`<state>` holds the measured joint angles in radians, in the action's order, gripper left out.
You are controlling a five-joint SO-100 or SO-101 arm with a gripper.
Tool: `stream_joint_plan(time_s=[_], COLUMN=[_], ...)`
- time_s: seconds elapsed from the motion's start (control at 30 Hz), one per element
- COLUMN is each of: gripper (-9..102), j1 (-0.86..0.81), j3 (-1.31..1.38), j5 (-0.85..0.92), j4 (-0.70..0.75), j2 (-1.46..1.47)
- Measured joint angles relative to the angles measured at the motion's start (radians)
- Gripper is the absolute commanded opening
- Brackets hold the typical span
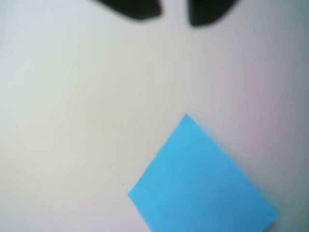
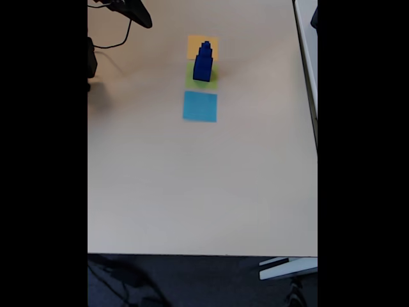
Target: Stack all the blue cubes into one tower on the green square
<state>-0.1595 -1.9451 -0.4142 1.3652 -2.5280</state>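
My gripper [image 1: 174, 17] enters the wrist view from the top edge as two dark, blurred fingertips with a strip of pale bench [image 1: 72, 121] showing between them; jaws parted, nothing between them, so released. In the fixed view a dark part of my arm [image 2: 131, 9] sits at the top left corner of the bench [image 2: 204, 192]; whether the fingertips themselves show there I cannot tell.

The cubes [image 2: 203, 62] stand as one tower on the green square [image 2: 192, 78], well apart from the arm, off to its right and a little lower in the fixed view; no contact with the gripper. Tower is dark royal-blue, upright, its top overlapping the orange square [image 2: 195, 43] behind it in that view; cube count too small to read with certainty; edges between cubes hardly visible. Green square is flat, lime, mostly covered by the tower's foot, a margin showing on the left and lower sides.

The three patches run in a column in the fixed view: orange at top, green in the middle, light-blue square [image 2: 200, 106] at bottom; each near its neighbour. In the wrist view the light-blue square [image 1: 203, 183] lies at lower right, turned corner-up, cut by the bottom edge, below the fingertips and apart from them; picture soft throughout.
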Motion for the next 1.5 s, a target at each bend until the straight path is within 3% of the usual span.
stream_joint_plan(time_s=[0.4,0.63,0.77,0.9,1.1,1.5], gripper=[0,0,0,0,0,0], j1=[0.057,0.069,0.095,0.132,0.055,0.081], j3=[-0.795,-1.189,-1.221,-1.227,-1.227,-1.227], j5=[0.201,0.288,0.362,0.448,0.488,0.551], j4=[-0.529,-0.675,-0.676,-0.583,-0.43,-0.407], j2=[-0.523,-0.819,-0.801,-0.815,-0.83,-0.83])
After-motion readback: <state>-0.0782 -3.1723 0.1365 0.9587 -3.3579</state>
